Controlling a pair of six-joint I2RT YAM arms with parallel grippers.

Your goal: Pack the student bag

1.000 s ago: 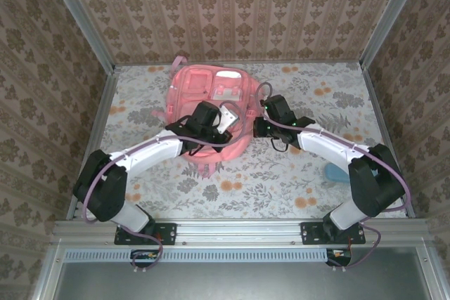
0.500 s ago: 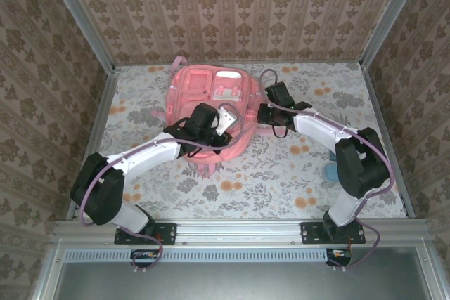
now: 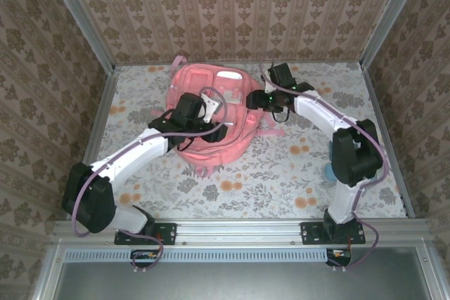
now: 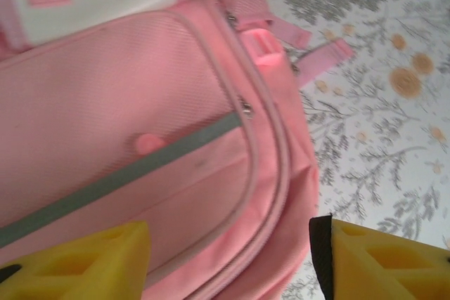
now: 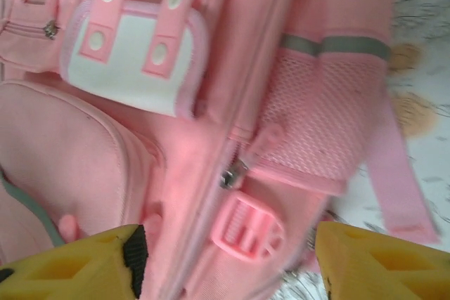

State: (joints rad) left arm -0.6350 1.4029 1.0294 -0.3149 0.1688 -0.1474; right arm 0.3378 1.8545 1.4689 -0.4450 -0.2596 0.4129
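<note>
The student bag [image 3: 232, 140], a large salmon-pink backpack, lies flat at the back middle of the table. My left gripper [image 3: 214, 121] hovers over its front, and my right gripper [image 3: 254, 100] is over its right side. In the left wrist view the bag's front pocket [image 4: 140, 103] with a grey stripe lies below my left gripper [image 4: 228, 265], which is open with nothing between the yellow fingers. In the right wrist view my right gripper [image 5: 225, 265] is open above the bag's side zip pull [image 5: 232, 173] and a pink buckle [image 5: 251, 230], beside a white patch [image 5: 133, 61].
A pale blue object [image 3: 335, 171] sits by the right arm, partly hidden behind it. A pink strap [image 3: 271, 131] trails from the bag onto the floral tablecloth [image 3: 281, 173]. Patterned walls close in the back and both sides.
Both grippers have gone from shut to open. The left gripper moved back and left over the bag. The right gripper swung back over the bag's right side.
</note>
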